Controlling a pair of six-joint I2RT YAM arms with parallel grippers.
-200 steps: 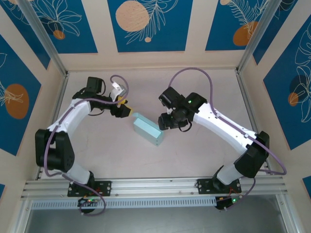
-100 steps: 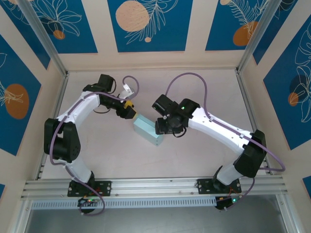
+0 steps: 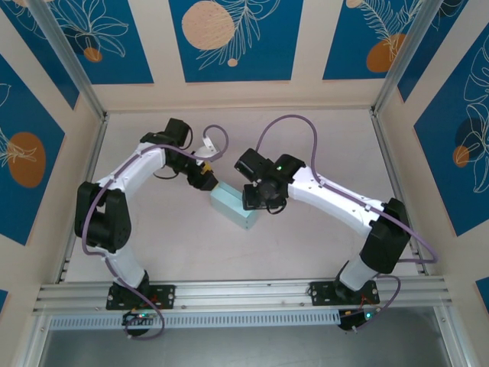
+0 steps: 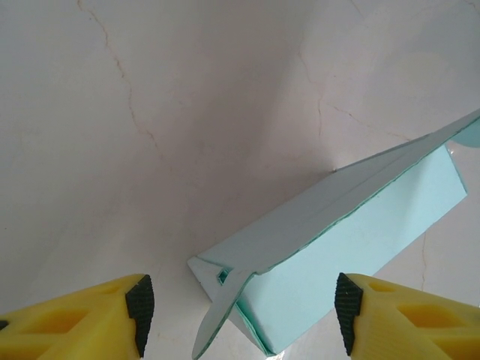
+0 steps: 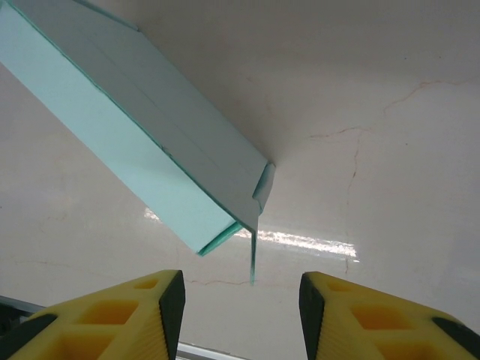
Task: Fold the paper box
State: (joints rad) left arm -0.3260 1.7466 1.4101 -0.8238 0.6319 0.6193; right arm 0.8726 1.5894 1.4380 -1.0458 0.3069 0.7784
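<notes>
The paper box (image 3: 231, 207) is a pale light-blue oblong lying slantwise mid-table. My left gripper (image 3: 208, 178) sits at its upper-left end, open, yellow fingers on either side of that end. In the left wrist view the paper box (image 4: 352, 225) has an end flap sticking out loose between the fingertips (image 4: 139, 309), untouched. My right gripper (image 3: 256, 200) hovers at the lower-right end, open. From the right wrist, the paper box (image 5: 135, 142) ends just ahead of the fingers (image 5: 169, 300), with a thin flap hanging down.
The pale marbled table (image 3: 321, 138) lies around the box, bounded by metal rails and patterned blue-and-cream walls. Purple cables loop above both arms. A metal rail (image 3: 244, 294) runs along the near edge by the arm bases.
The left gripper has moved right and down until it reaches the box's upper-left end. The right gripper has shifted left, closer over the box's lower-right end. The box stays put.
</notes>
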